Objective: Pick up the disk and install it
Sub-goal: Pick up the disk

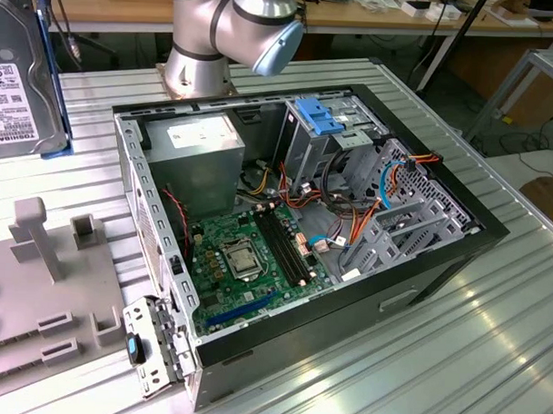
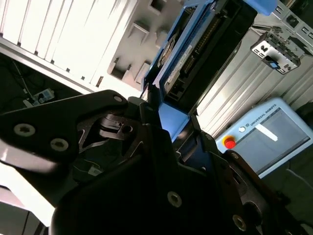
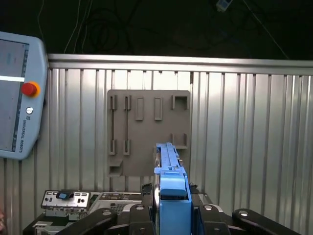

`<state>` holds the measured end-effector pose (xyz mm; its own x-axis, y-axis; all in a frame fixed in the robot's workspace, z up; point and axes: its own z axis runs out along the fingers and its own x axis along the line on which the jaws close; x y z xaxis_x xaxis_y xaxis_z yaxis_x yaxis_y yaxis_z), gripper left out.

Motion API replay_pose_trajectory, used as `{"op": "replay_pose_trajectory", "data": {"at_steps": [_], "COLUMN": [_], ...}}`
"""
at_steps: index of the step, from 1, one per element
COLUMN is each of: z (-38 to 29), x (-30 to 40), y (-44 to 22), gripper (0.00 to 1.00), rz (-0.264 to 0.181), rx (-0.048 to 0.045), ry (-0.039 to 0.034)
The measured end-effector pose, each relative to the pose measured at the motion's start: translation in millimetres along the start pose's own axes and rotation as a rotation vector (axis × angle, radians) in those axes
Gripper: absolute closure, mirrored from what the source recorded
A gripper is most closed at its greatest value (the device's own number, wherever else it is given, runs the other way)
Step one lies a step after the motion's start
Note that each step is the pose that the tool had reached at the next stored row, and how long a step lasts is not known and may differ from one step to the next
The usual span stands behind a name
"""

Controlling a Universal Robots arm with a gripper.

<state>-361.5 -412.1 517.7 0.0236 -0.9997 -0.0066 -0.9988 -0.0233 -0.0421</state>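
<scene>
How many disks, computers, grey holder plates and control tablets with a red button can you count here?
1 disk, gripped in the claw
1 computer, lying open
1 grey holder plate
1 control tablet
Total: 4
</scene>
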Motion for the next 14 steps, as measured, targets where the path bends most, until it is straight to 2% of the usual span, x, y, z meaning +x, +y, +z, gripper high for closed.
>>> {"op": "replay_pose_trajectory", "data": {"at_steps": [1, 3, 6, 9, 13, 14], "z": [0.0, 0.1, 0.4, 1.8, 3.8, 4.5], "x": [1.3, 3.1, 3.6, 4.2, 4.8, 5.0], "y": [-0.5, -2.3, -10.1, -35.2, -58.5, -67.1], "gripper": [0.63, 0.63, 0.63, 0.63, 0.63, 0.63], "rz": [0.000, 0.001, 0.004, 0.004, 0.004, 0.004], "rx": [0.0003, 0.0002, 0.0002, 0.0002, 0.0003, 0.0003], "ry": [-0.0101, -0.0114, -0.0108, -0.0093, -0.0093, -0.0093]}}
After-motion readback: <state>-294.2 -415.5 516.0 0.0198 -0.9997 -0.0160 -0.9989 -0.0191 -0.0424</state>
